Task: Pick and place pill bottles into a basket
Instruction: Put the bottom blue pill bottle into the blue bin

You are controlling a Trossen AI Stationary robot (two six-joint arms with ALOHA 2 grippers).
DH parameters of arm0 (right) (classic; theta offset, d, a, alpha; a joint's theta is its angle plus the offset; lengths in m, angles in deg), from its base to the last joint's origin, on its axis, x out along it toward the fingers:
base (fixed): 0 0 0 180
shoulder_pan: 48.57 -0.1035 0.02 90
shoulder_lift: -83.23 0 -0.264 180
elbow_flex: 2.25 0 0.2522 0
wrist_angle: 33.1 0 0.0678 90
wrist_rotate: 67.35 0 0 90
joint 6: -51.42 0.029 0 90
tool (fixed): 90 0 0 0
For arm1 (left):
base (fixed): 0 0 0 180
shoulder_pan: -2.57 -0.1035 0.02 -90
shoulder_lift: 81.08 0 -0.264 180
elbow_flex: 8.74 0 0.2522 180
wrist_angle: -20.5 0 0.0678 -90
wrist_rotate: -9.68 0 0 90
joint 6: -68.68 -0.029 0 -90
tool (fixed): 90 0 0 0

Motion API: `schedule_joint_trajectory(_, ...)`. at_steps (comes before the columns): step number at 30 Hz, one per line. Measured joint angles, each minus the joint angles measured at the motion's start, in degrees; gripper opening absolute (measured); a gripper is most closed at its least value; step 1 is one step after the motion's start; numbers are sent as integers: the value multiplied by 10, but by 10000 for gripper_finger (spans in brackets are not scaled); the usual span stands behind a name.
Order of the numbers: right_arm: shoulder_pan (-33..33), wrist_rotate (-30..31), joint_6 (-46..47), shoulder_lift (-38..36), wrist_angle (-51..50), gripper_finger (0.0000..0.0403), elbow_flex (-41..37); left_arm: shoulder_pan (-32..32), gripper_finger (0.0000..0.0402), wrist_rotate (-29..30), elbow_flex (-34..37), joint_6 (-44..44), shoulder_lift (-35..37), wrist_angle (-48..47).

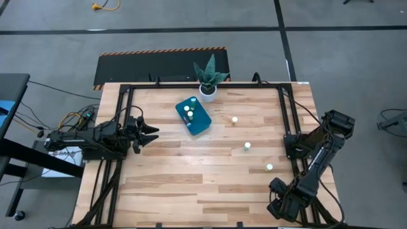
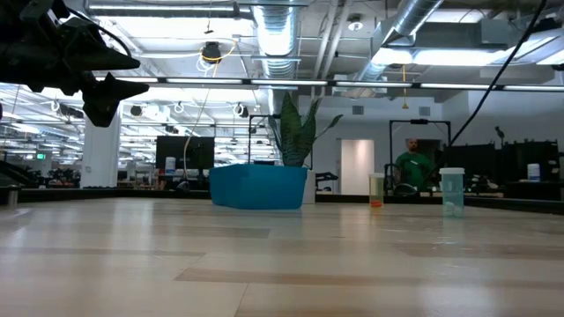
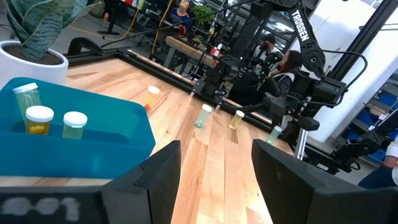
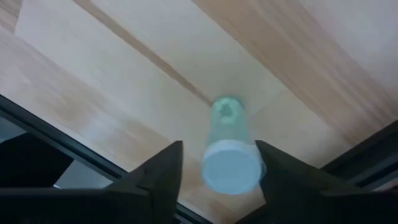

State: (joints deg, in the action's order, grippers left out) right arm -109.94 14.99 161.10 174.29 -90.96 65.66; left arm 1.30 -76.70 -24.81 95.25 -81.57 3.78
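The teal basket point(image 1: 202, 124) lies at the table's far middle with three pill bottles point(image 3: 38, 119) standing in it. Three more pill bottles point(image 1: 247, 147) stand apart on the wood to its right. My right gripper point(image 1: 280, 205) points down at the table's near right corner. It is open, its fingers on either side of a pale-green pill bottle point(image 4: 231, 168) that stands upright on the wood. The arm hides this bottle in the high view. At the left edge, level above the wood, my left gripper point(image 1: 152, 133) waits open with nothing in it. My right gripper comes from above, pointing down, with one finger on each side of the bottle's white cap point(image 4: 231, 174). One finger point(image 4: 273, 171) stands right at the cap; whether it touches, I cannot tell. The bottle's base rests on the table.
A white pot with a green plant point(image 1: 208, 79) stands at the far edge just behind the basket. A black metal frame point(image 1: 291, 108) runs along the table's sides, close to my right gripper. Open wood lies between the arms.
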Motion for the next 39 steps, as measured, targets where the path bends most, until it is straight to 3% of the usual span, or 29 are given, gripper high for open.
schedule_joint_trajectory(8,6,-4,-17,0,0,98,11,0,186,0,0,0,0,0)
schedule_joint_trajectory(13,47,-5,-91,0,0,113,47,0,186,0,0,0,0,0)
schedule_joint_trajectory(16,93,-9,-181,0,-8,123,78,0,186,0,0,0,0,0)
schedule_joint_trajectory(21,193,-11,-387,0,-47,99,141,0,186,0,0,0,0,0)
schedule_joint_trajectory(25,287,-13,-536,0,-63,102,187,0,186,0,0,0,0,0)
schedule_joint_trajectory(30,417,-29,-681,0,-76,122,227,0,186,0,0,0,0,0)
schedule_joint_trajectory(39,631,-46,-917,28,-101,103,318,0,186,0,0,0,0,0)
